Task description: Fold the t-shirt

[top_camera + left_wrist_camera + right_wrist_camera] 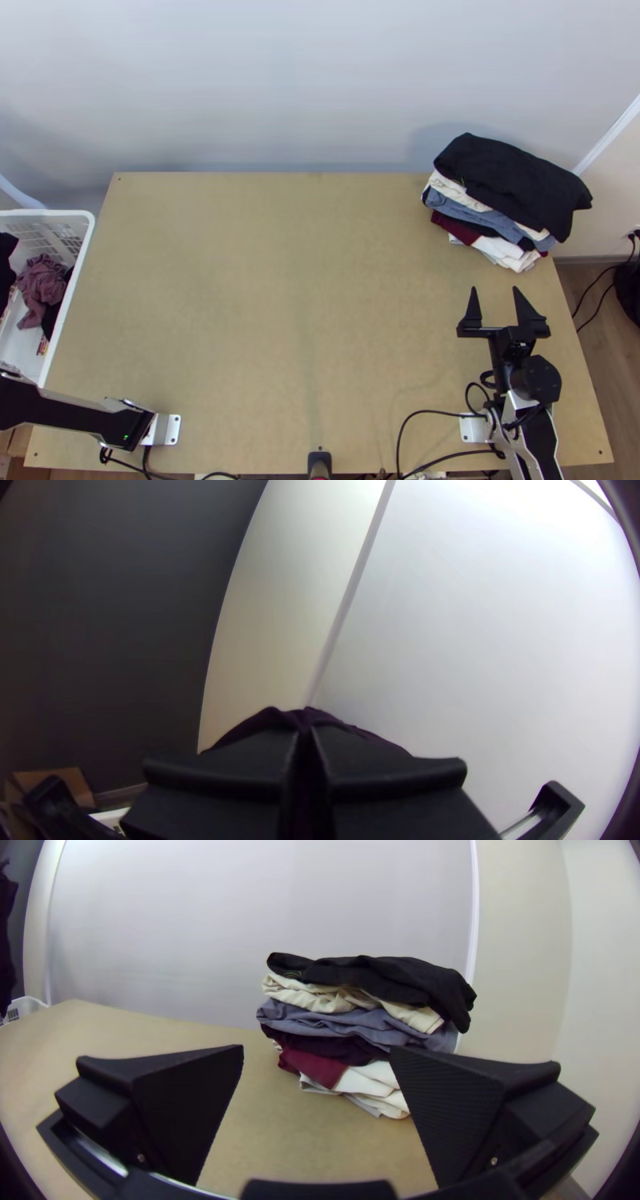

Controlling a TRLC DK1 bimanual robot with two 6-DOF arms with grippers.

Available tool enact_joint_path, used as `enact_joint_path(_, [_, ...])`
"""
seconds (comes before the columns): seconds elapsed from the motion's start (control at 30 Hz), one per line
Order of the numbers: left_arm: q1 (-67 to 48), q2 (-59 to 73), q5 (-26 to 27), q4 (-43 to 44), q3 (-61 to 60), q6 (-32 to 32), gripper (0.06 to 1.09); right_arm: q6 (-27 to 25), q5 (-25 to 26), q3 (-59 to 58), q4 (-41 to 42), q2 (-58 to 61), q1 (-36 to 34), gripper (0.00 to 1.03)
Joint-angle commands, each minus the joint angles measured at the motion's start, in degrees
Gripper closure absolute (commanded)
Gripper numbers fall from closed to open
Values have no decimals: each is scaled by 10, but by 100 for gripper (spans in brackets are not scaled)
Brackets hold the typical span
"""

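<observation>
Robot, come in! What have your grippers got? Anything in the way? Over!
Left gripper shut on dark purple cloth. Right gripper open, empty. Possible obstacle: clothes pile, table's far right corner.

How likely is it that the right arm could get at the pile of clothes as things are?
Probably yes: its fingers are spread apart and point toward the pile, with just bare tabletop between them.

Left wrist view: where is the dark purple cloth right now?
In the left wrist view, the dark purple cloth is pinched in the left hand, with a pale wall beyond.
</observation>
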Motion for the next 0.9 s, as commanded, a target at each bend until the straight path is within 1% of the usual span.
enact_joint_path(0.0, [3, -24, 7, 16, -7, -18, 105, -8, 2, -6, -4, -2, -2, 4])
enact_joint_path(0.1, [-1, -39, 16, 7, -23, -17, 105, -8, 2, -6, -5, -2, -2, 4])
enact_joint_path(0.2, [-6, -63, 58, -18, -37, -14, 105, -8, 2, -6, -5, -2, -2, 4])
enact_joint_path(0.3, [-18, -103, 72, -24, -77, -1, 105, -8, 2, -6, -4, -2, -2, 4])
enact_joint_path(0.37, [-44, -142, 72, -31, -116, 26, 105, -8, 2, -6, -5, -2, -2, 4])
enact_joint_path(0.47, [-79, -211, 72, -31, -182, 50, 105, -8, 2, -6, -5, -2, -2, 4])
enact_joint_path(0.6, [-139, -306, 70, -30, -257, 65, 105, -8, 2, -6, -5, -2, -2, 4])
enact_joint_path(0.7, [-204, -372, 62, -30, -304, 65, 105, -8, 2, -6, -5, -2, -2, 4])
enact_joint_path(0.77, [-260, -406, 43, -30, -329, 62, 105, -8, 2, -6, -5, -2, -2, 4])
enact_joint_path(0.87, [-349, -445, 22, -20, -355, 31, 105, -8, 2, -6, -4, -2, -2, 4])
